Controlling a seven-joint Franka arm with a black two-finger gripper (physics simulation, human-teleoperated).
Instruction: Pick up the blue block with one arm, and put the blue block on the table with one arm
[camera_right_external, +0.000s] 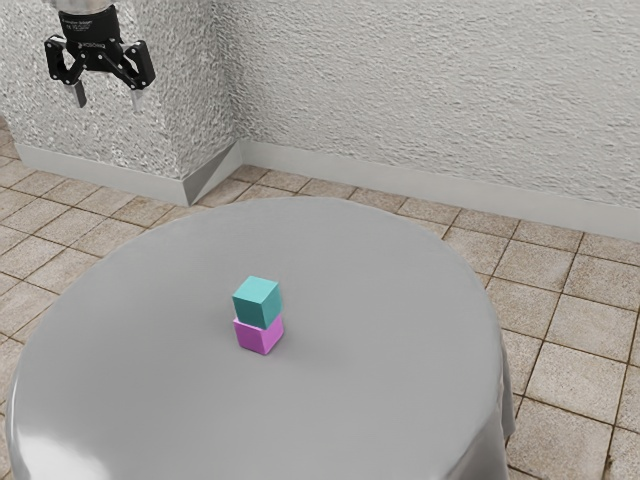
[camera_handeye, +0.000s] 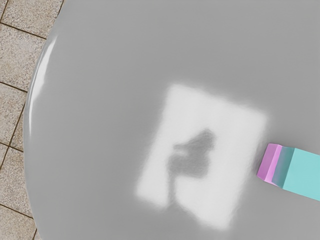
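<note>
Blue block (camera_right_external: 257, 303) (teal, really) tops pink block (camera_right_external: 260, 336).

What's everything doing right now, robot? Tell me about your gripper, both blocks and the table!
Gripper: open, empty, up in the air away from the blocks.
Blue block: sitting on top of the pink block, not held.
Pink block: on the table, underneath the blue block.
Table: standing, with the two-block stack on it.

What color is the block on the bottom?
The bottom block is pinkish purple; it shows best in the exterior view.
</note>
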